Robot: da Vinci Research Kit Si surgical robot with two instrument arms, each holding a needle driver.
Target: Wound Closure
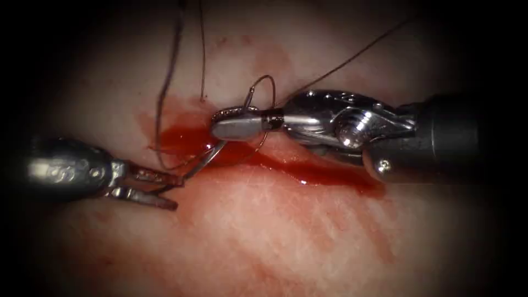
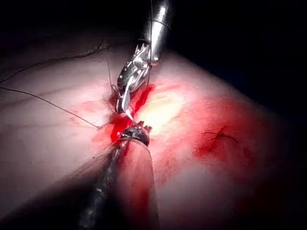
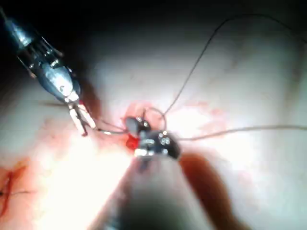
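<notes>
The right hand (image 1: 236,122) is clenched on the needle (image 1: 206,159) at the cut (image 1: 308,170). At eight o'clock, the left hand (image 1: 165,190) waits released, grasping nothing. The needle's tip seems free, so the next move calls for a careful grasp there.

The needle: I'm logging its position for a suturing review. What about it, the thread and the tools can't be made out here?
- Needle: its end near the cut, under the right tool, endoscope view; whether it sits in the tissue is unclear.
- Thread: cut off by the endoscope view's upper edge.
- Left tool: jaws open by the needle's tip; contact is too small to tell.
</notes>
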